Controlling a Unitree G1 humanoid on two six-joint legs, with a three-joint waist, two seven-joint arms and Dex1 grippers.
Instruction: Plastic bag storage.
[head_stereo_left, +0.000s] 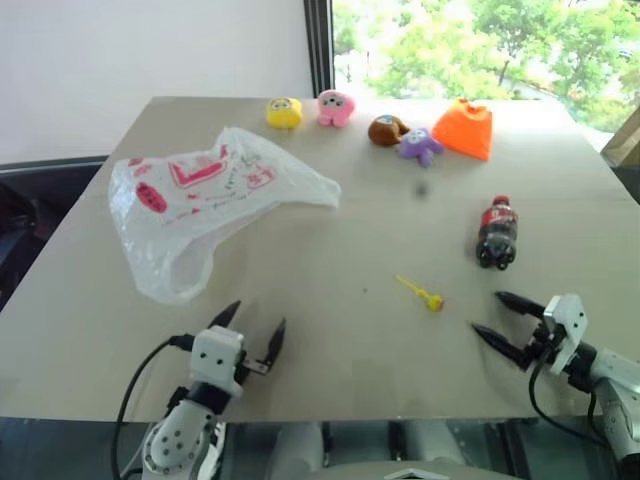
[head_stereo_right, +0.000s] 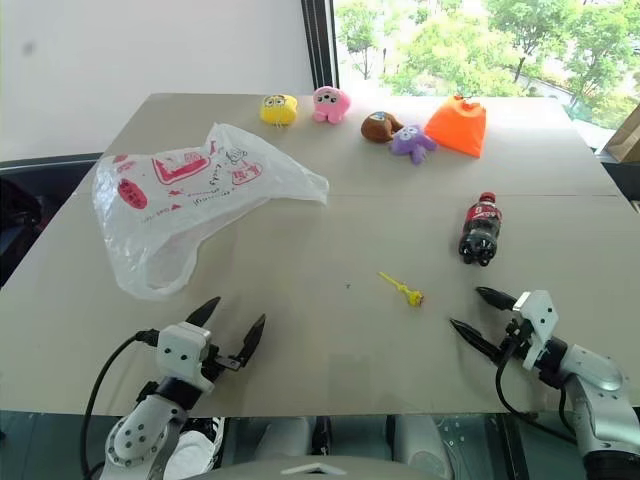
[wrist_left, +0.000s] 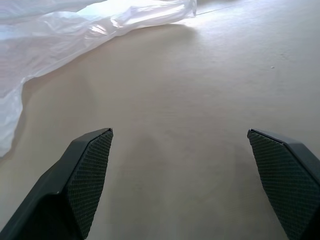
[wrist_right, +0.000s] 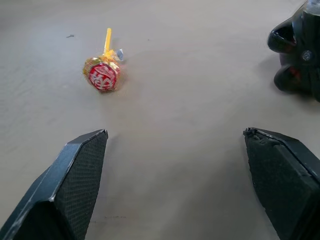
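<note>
Left eye view | step: approach, thin translucent white plastic bag (head_stereo_left: 205, 200) untouched | left gripper (head_stereo_left: 252, 330), right gripper (head_stereo_left: 500, 315) spread wide, empty | next: probably reach bag.

A beige table (head_stereo_left: 330, 370) stands before a white wall (head_stereo_left: 150, 50) and sunlit window (head_stereo_left: 480, 40).

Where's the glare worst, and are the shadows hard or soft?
Left eye view: the window behind the table is blown out bright. Left wrist view: the plastic bag glares white at its top. Right wrist view: the lollipop casts only a soft, faint shadow.
</note>
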